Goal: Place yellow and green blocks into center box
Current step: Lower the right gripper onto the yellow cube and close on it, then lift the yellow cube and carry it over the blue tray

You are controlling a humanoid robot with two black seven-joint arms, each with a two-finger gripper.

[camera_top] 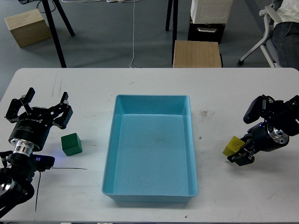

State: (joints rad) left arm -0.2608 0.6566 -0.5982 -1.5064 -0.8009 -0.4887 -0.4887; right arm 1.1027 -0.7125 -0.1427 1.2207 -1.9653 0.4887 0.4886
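Observation:
The green block sits on the white table, left of the light blue box. My left gripper is open and empty, up and to the left of the green block. The yellow block is at the right of the box, tilted, at table level. My right gripper has its dark fingers closed around the block's right side. The box holds nothing.
A thin black strand sticks out from my left arm below the green block. Beyond the table's far edge stand a wooden stool, a cardboard box, stand legs and an office chair.

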